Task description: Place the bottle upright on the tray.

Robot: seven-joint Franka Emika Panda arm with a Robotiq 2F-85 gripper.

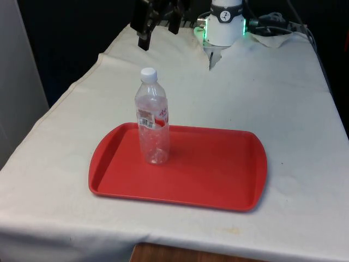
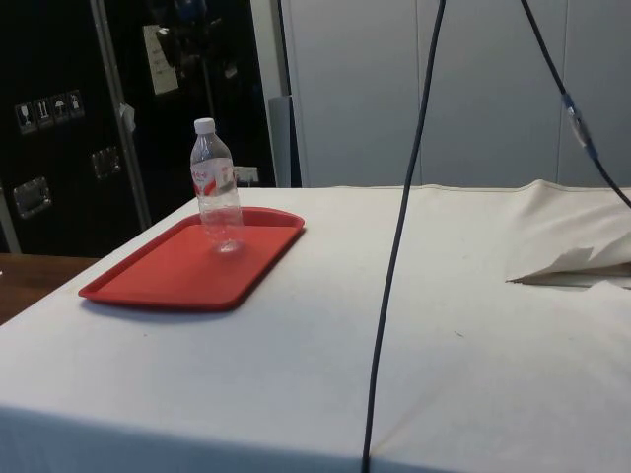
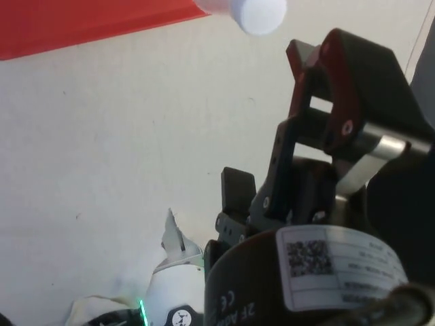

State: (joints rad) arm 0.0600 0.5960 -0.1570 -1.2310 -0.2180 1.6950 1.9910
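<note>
Start at the front view's left: your gripper (image 1: pixel 159 24) hangs high above the far end of the bench (image 1: pixel 283 98), well apart from everything on it and holding nothing. Its fingers (image 1: pixel 144 39) stand apart with open air between them, a fairly wide gap, which suits an arm that has let go and is out of the way.

Moving straight nearer the camera, you find the bottle (image 1: pixel 152 117). It is clear plastic with a white cap and a red and white label, and it stands upright with its base flat on the red tray (image 1: pixel 218 180), in the tray's left part about midway between the far and near rims. The side view agrees: the bottle (image 2: pixel 217 187) is vertical on the tray (image 2: pixel 168 276), not leaning and touching no wall. In the wrist view you see the white cap (image 3: pixel 258 13) from above against the tray's edge (image 3: pixel 68 27), so the arm sits above and behind it.

Further right, the rest of the tray is bare, and beyond it there is only white cloth.

Judged from this, the placing looks done; nothing seems likely to tip the bottle unless the arm comes back low.
</note>
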